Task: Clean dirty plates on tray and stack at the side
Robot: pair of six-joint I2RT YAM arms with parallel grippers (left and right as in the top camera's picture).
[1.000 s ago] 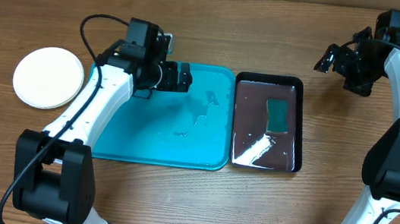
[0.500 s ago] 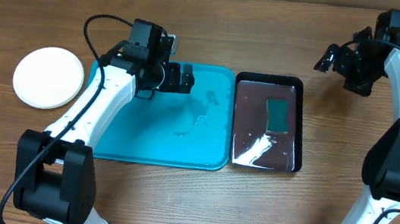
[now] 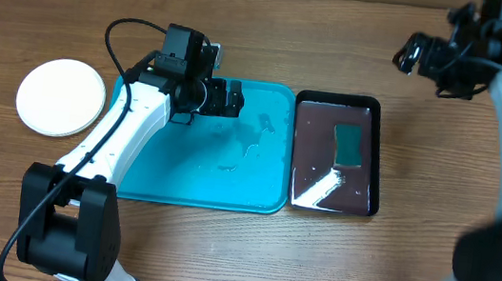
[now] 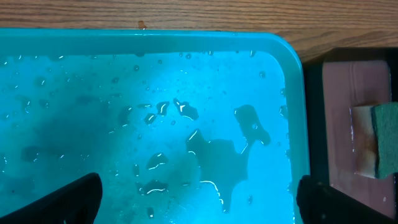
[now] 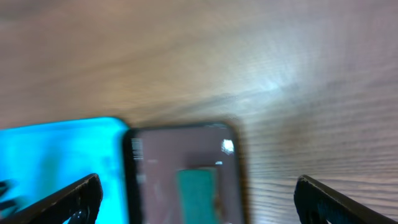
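Hovering over tray (image 4: 297, 106), left gripper (image 4: 199, 202) spread wide, empty; right gripper (image 5: 199, 199) likewise, above table (image 5: 311, 93).

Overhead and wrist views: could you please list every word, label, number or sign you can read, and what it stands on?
None: no readable text shows on the turquoise tray, the black tray, the sponge or the plate.
The right wrist view is too blurred to check.

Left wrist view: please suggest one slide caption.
Open left gripper hovers over the wet turquoise tray; a green sponge lies in the black tray beside it.
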